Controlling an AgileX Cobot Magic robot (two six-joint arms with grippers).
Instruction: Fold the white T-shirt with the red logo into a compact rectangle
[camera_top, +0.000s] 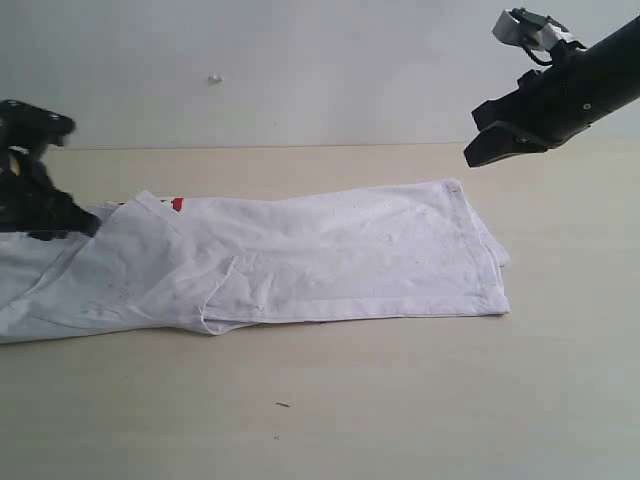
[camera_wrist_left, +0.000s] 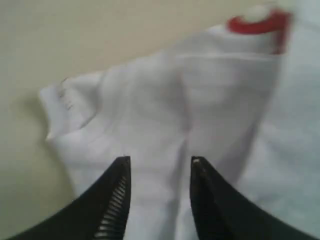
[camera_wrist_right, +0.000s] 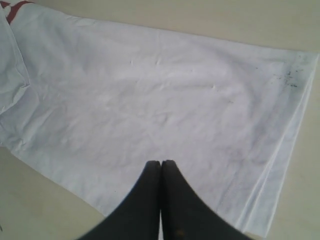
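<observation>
1. Left gripper (camera_wrist_left: 160, 165): jaws set moderately apart. Both black fingers (camera_wrist_left: 116, 190) are poised over a wrinkled fold of cloth. Whether the tips touch the cloth cannot be told.
2. Right gripper (camera_wrist_right: 161, 165): jaws pressed together, nothing between them.
3. In the exterior view the left gripper (camera_top: 70, 222) sits low at the far-left end of the garment. The right gripper (camera_top: 485, 152) hangs in the air above and behind the garment's right end, clear of it.
4. The white T-shirt (camera_top: 330, 260) lies on the table (camera_top: 420, 400) as a long band folded lengthwise. It runs from the left edge of the exterior view to right of centre.
5. Its right end shows stacked layers with edges slightly offset (camera_wrist_right: 280, 165); faint dark specks (camera_wrist_right: 290, 77) mark the corner there.
6. The red logo (camera_top: 177, 204) is mostly folded under. Only a small red patch shows at the band's far edge, near the left gripper, also seen in the left wrist view (camera_wrist_left: 260, 24) and the right wrist view (camera_wrist_right: 12, 7).
7. A small dark fleck (camera_top: 283, 405) lies on the table, on the near side of the shirt.
</observation>
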